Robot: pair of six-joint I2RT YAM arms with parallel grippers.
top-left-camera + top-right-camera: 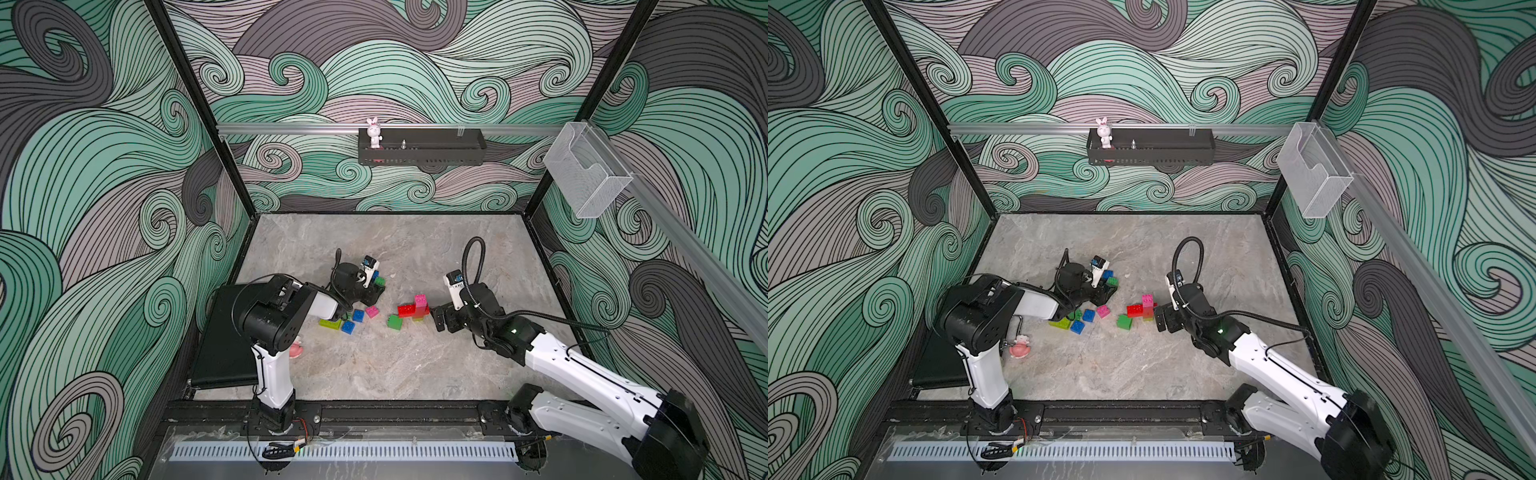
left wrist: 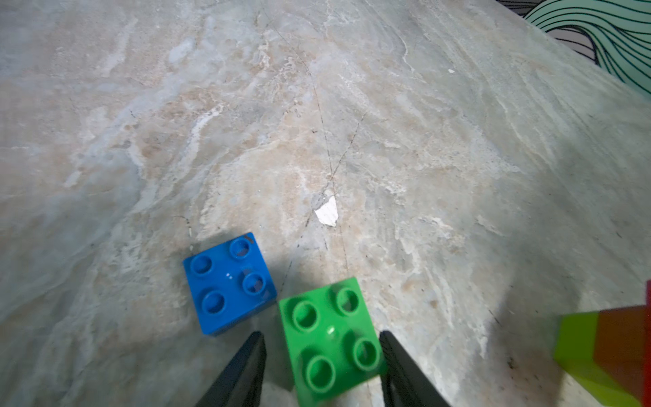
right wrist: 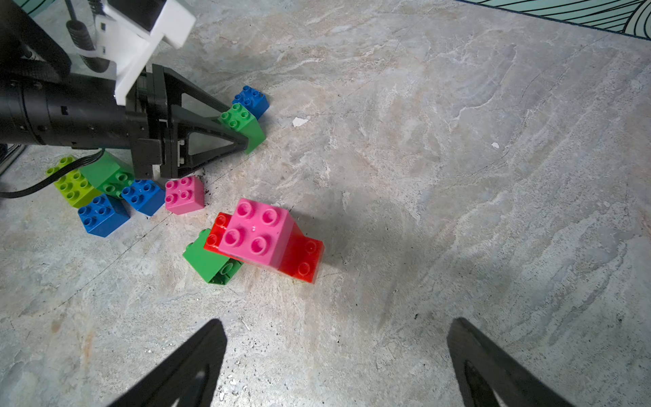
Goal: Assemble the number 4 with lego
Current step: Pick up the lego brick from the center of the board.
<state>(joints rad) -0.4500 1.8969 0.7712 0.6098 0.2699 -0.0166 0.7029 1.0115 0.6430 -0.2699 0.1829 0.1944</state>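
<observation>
My left gripper (image 2: 321, 333) is part open around a green square lego brick (image 2: 331, 338), which sits tilted between its fingers; from the right wrist the same green brick (image 3: 243, 127) shows a finger on each side. A blue brick (image 2: 229, 283) lies just beyond it. A pink brick (image 3: 259, 234) stands on a red oblong brick (image 3: 304, 259) mid-table, with a green brick (image 3: 211, 264) on its side against them. My right gripper (image 3: 337, 321) is open and empty, a short way from that stack (image 1: 415, 307). Loose lime (image 3: 72, 185), blue (image 3: 102, 213) and pink (image 3: 185, 193) bricks lie under the left arm.
A black tray (image 1: 224, 336) lies at the table's left edge with a pink figurine (image 1: 1019, 347) beside it. On the back wall hangs a black shelf (image 1: 422, 156) with a white bunny (image 1: 374, 133), and on the right wall a clear box (image 1: 586, 170).
</observation>
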